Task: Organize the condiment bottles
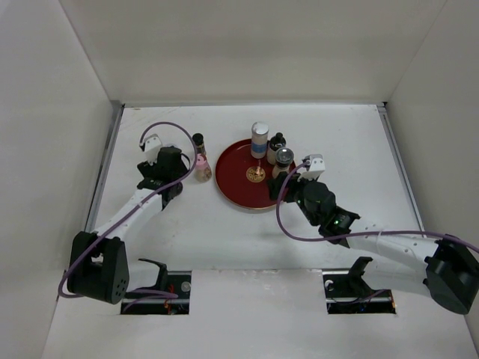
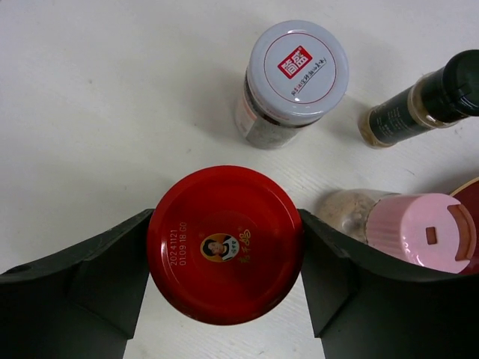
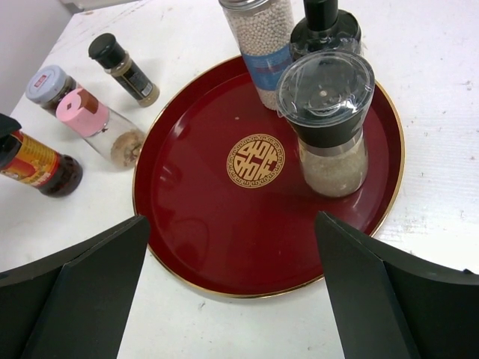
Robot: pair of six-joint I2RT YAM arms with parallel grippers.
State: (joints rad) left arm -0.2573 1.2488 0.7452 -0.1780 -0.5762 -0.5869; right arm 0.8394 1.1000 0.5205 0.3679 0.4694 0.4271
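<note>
My left gripper [image 2: 224, 217] is closing on the red-capped dark jar [image 2: 224, 243], its fingers at both sides; the jar seems to rest on the table. Beside it stand the silver-lidded jar [image 2: 296, 75], the thin dark bottle [image 2: 426, 105] and the pink-capped bottle [image 2: 419, 232]. On the round dark-red tray [image 3: 194, 224] stand the white blue-banded cylinder [image 3: 262, 45], the black-topped bottle [image 3: 325, 26] and the grey-capped beige shaker [image 3: 329, 120]. My right gripper [image 3: 232, 224] is open and empty over the tray's near rim. In the top view the left gripper [image 1: 168, 168] hides the red-capped jar.
The tray [image 1: 239, 194] lies mid-table between the two grippers, with its rim [image 2: 468, 191] just right of the pink-capped bottle. White walls close the table on the left, back and right. The right gripper [image 1: 288, 188] hangs at the tray's right front.
</note>
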